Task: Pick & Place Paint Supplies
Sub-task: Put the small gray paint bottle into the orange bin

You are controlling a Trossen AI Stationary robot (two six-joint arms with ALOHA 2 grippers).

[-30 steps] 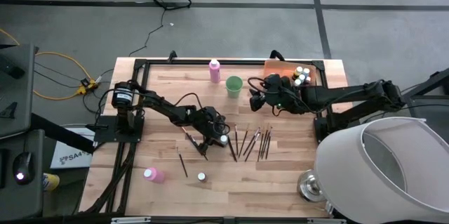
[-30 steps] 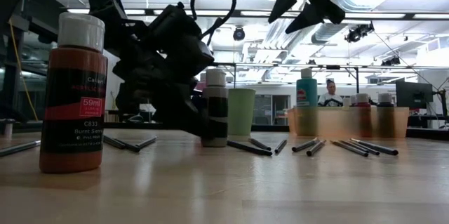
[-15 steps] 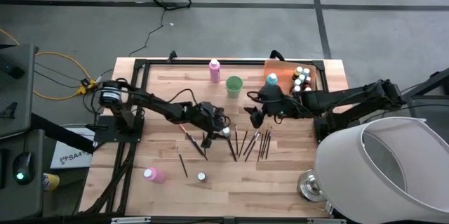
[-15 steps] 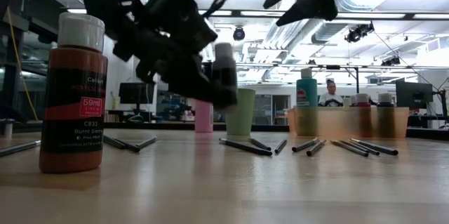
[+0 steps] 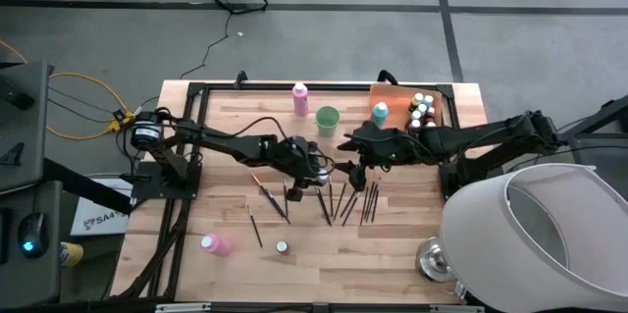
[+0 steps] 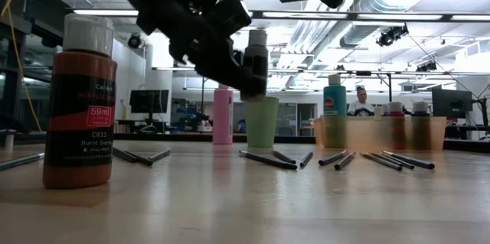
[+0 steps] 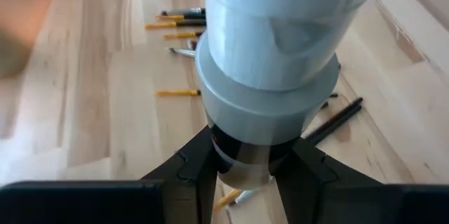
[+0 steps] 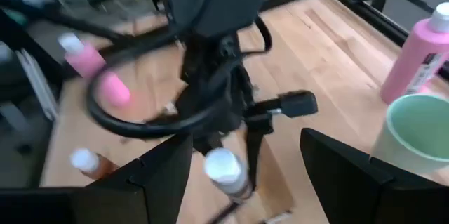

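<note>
My left gripper (image 5: 316, 178) is shut on a small dark paint bottle with a pale cap (image 6: 255, 59) and holds it above the table's middle, over the row of thin dark brushes (image 5: 348, 200). My right gripper (image 5: 351, 156) hangs open and higher up, just to the right of it, with nothing between its fingers (image 8: 245, 140). A brown bottle (image 6: 80, 99) stands on its base near the front edge. One pink bottle (image 5: 216, 244) stands upright at the near left. Another pink bottle (image 5: 299, 98) stands at the far edge. My left gripper pinches the bottle's dark body (image 7: 242, 164), below the cap, between its two fingers (image 7: 189, 178). The fingers come slanting down from the table's left. The bottle is lifted clear of the table, cap up and nearly upright.
A light green cup (image 5: 327, 120) stands beside the far pink bottle. At the far right, the flat orange tray (image 5: 392, 90) holds a teal bottle (image 5: 380, 112) and several small bottles (image 5: 422, 107). Two more brushes (image 5: 257, 225) lie near left. A white lampshade (image 5: 535, 230) overhangs the near right corner.
My left gripper has risen with the small bottle, lifting it off the table until it hangs well clear. My right gripper has swung away from the tray toward the table's left and the lifted bottle, rolling as it went. It has stayed open.
</note>
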